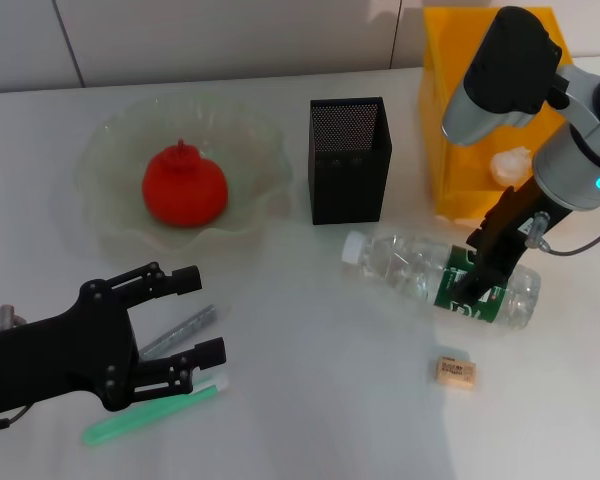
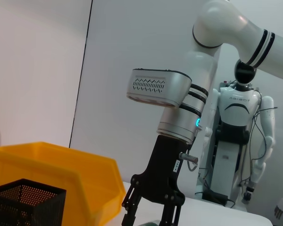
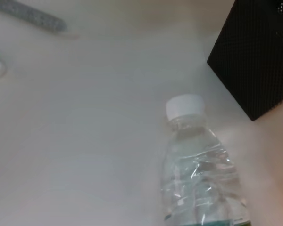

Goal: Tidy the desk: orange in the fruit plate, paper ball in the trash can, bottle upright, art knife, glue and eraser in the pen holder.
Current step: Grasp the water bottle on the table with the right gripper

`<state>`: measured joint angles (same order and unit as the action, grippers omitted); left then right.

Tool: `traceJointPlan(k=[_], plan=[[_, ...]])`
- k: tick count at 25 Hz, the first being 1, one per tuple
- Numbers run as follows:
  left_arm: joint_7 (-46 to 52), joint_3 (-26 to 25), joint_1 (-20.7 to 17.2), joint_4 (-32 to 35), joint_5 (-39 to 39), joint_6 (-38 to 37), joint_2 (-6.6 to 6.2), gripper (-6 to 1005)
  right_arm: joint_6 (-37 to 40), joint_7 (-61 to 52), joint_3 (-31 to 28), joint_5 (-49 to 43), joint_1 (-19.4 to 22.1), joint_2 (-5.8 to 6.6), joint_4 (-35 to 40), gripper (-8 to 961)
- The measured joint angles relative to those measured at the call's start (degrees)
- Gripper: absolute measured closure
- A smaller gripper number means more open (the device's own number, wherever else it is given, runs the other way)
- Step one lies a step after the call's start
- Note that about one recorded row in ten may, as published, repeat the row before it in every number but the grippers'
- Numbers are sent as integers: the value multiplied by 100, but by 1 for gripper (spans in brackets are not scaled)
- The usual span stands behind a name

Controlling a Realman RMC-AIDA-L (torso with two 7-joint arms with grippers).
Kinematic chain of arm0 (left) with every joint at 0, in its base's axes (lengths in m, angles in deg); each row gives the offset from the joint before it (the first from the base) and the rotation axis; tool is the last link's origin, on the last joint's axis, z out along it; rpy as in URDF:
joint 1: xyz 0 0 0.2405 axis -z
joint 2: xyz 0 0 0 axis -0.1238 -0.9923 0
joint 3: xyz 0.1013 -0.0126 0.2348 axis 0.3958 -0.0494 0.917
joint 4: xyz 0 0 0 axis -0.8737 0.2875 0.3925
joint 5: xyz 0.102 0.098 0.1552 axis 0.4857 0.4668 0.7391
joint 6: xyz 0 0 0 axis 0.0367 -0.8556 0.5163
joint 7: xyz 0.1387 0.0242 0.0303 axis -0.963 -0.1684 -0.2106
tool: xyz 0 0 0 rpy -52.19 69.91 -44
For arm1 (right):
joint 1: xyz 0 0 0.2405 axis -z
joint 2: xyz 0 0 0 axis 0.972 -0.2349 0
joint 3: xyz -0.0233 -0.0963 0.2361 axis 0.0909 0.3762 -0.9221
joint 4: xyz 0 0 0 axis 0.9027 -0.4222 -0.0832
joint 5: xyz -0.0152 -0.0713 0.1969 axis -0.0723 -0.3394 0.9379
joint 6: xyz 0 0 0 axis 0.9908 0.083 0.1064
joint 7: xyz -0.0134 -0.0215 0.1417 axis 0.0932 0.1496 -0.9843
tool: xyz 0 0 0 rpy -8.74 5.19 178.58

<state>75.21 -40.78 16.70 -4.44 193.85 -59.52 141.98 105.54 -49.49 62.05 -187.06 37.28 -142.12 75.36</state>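
Now right tool (image 1: 483,272) straddles lying bottle (image 1: 420,268); eraser (image 1: 455,371) well apart.

Clear bottle (image 1: 435,277) sideways (white-capped), beside holder (image 1: 349,160)

The right gripper (image 1: 482,272) covers the middle of the lying bottle (image 1: 410,263), so part of the green label (image 1: 467,298) is hidden and its print is too small to read. Whether the fingers touch the bottle cannot be told.

In the right wrist view the bottle's (image 3: 198,174) lower body is cut off by the picture's edge, and the pen holder (image 3: 257,61) beside the cap shows only one corner.

The left gripper (image 1: 202,318) overlaps the grey pen-like object (image 1: 180,331) and the green one (image 1: 140,418); their hidden ends cannot be identified.

Behind the bottle, the right arm hides part of the yellow bin (image 1: 455,110). The white lump (image 1: 510,163) there is partly hidden.

The eraser's (image 1: 455,371) print is illegible.
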Motion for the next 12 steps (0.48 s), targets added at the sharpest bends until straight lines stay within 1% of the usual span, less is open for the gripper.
traceJointPlan(k=[12], plan=[[-1,0,23,42,1,-43,0,174,-399,-121,70,-1,-4,2,-453,168]])
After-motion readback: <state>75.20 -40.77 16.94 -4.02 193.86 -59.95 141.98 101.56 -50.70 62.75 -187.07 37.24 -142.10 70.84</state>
